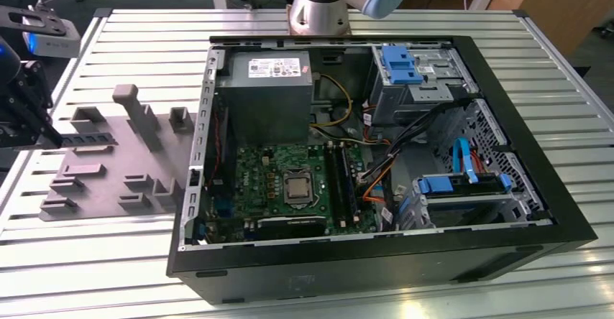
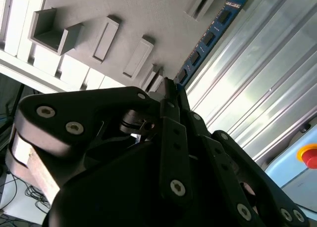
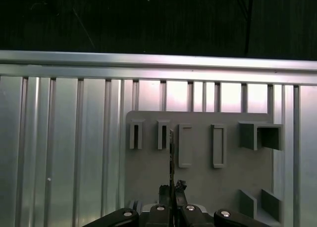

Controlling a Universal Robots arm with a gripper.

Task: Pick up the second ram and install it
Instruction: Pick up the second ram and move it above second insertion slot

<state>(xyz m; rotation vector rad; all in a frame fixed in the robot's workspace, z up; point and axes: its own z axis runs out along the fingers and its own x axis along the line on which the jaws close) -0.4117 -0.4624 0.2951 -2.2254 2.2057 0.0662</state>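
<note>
The main risk is judged to be a twist of the second ram (image 2: 213, 34) in the grasp. It is taken near 1 end, so most of its length reaches past the fingertips. A knock against the raised blocks of the grey holder plate (image 2: 124, 19) could lever it askew. A skewed stick would then meet the black memory slots (image 1: 341, 179) of the green motherboard (image 1: 259, 175) out of line. It could jam there or strain the board. The open computer case (image 1: 566, 211) is crowded with cables near those slots, and a snag on them is also thought possible. Too hard a squeeze on the thin board is a lesser concern.

The gripper (image 2: 172, 91) is seen at the exterior view's left, over the far-left part of the holder plate and well apart from the case. Its 2 fingers are drawn almost together, with a slit between them no wider than the stick is thick. They appear clenched on the second ram, 1 finger on each flat face. In the first wrist view the stick (image 3: 171, 153) is seen edge-on as a thin dark line running out from between the fingers of the gripper (image 3: 172, 190). In the exterior view the second ram (image 1: 88, 140) lies as a dark strip just right of the gripper (image 1: 29, 118). It is lifted clear of the plate.
</note>
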